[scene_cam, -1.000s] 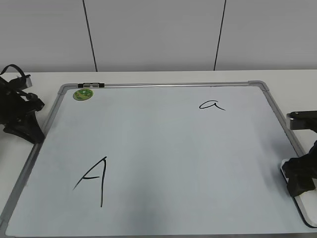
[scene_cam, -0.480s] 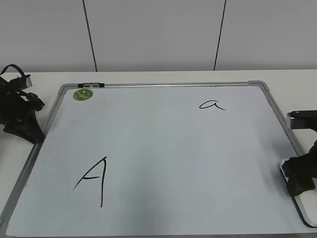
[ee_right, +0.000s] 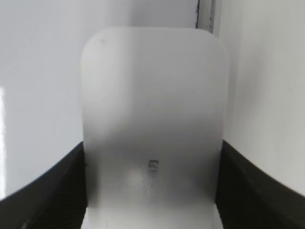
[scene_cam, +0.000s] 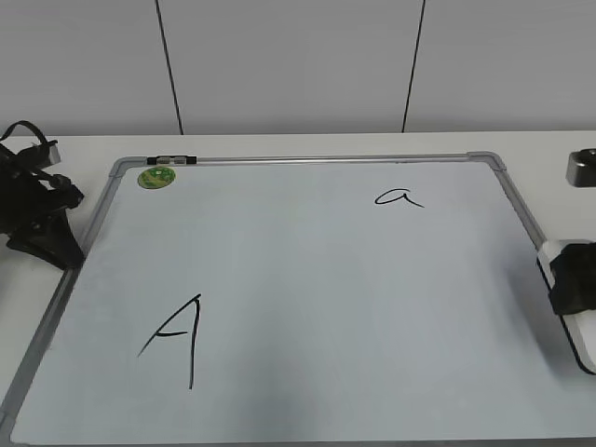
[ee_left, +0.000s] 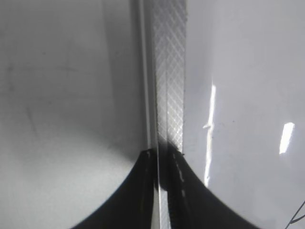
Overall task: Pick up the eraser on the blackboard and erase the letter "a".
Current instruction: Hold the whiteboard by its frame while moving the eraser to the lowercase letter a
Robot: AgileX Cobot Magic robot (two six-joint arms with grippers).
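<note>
The white eraser (scene_cam: 584, 341) is at the right edge of the exterior view, just past the right frame of the blackboard (scene_cam: 307, 279). My right gripper (scene_cam: 572, 291) is shut on it. In the right wrist view the eraser (ee_right: 152, 95) fills the space between the dark jaws of the right gripper (ee_right: 152, 149), grey lettering facing up. The small cursive letter "a" (scene_cam: 399, 197) is at the board's upper right, well away from the eraser. My left gripper (scene_cam: 42, 223) rests by the board's left frame; in the left wrist view its jaws (ee_left: 163, 160) are shut and empty over the frame (ee_left: 169, 71).
A large angular capital "A" (scene_cam: 177, 337) is drawn at the board's lower left. A round green sticker (scene_cam: 156, 177) sits at the top left corner. A dark clip (scene_cam: 171, 160) is on the top frame. The board's frame (ee_right: 206, 14) shows beyond the eraser.
My right gripper has risen and moved towards the back of the table with the eraser in its jaws. The left arm has not moved.
</note>
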